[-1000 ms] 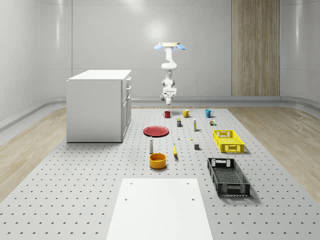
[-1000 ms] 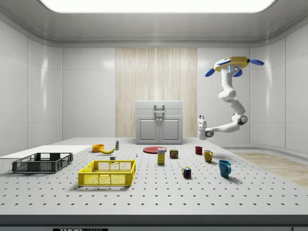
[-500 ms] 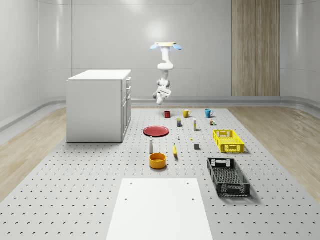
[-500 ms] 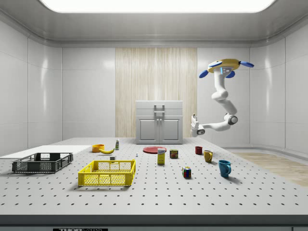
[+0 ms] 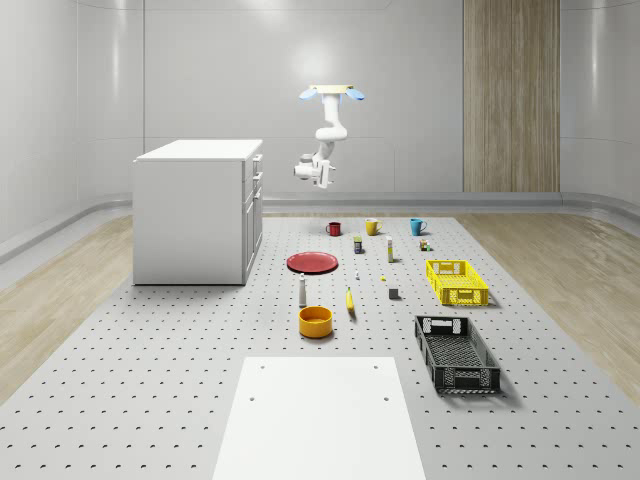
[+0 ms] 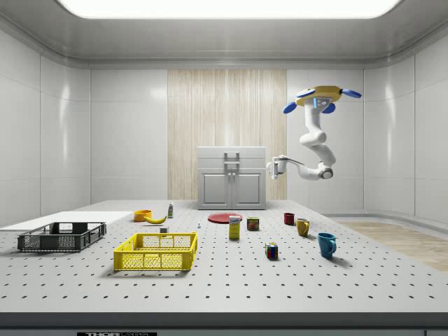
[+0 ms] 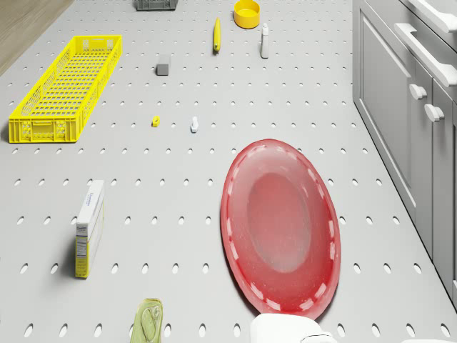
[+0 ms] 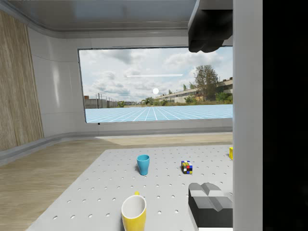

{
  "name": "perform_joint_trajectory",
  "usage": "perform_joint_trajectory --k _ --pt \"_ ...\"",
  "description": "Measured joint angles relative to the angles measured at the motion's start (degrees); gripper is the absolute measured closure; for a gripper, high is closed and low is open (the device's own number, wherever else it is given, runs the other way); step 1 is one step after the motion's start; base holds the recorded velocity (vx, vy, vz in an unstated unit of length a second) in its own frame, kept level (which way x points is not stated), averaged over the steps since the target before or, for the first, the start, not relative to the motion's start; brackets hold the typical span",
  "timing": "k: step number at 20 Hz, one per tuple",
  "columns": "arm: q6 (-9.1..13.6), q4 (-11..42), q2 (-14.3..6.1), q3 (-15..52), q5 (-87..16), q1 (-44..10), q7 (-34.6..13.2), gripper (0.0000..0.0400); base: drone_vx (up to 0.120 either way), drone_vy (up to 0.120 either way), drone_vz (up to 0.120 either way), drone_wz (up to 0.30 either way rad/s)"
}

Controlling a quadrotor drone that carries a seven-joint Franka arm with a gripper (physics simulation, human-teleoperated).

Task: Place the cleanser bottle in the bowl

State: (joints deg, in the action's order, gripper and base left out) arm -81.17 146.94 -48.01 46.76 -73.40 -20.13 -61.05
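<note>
- Drone (image 5: 330,92) hovers high above the table's far end, beyond the red plate (image 5: 312,262).
- Gripper (image 6: 274,166) held level in mid-air, carrying nothing; finger spacing cannot be told.
- Cleanser bottle (image 5: 302,291) stands upright just behind the orange bowl (image 5: 315,321).

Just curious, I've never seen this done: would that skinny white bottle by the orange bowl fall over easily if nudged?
Probably. The cleanser bottle stands upright, tall and narrow, so it likely tips. It looks rigid, not floppy. Lying flat, it might roll.
</note>
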Motion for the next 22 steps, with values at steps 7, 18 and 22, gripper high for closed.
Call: perform_joint_trajectory --k 7,18,22 --pt "8.3 15.7 -5.3 16.1 -31.0 -20.8 -16.5 0.0 0.12 0.0 -0.114 0.0" --pt "14.4 18.9 -11.2 23.9 -40.1 -36.4 -26.9 0.0 0.12 -0.044 -0.095 0.0" --pt "14.2 19.0 -12.7 24.9 -40.2 -38.2 -28.2 0.0 0.12 0.0 0.0 0.0"
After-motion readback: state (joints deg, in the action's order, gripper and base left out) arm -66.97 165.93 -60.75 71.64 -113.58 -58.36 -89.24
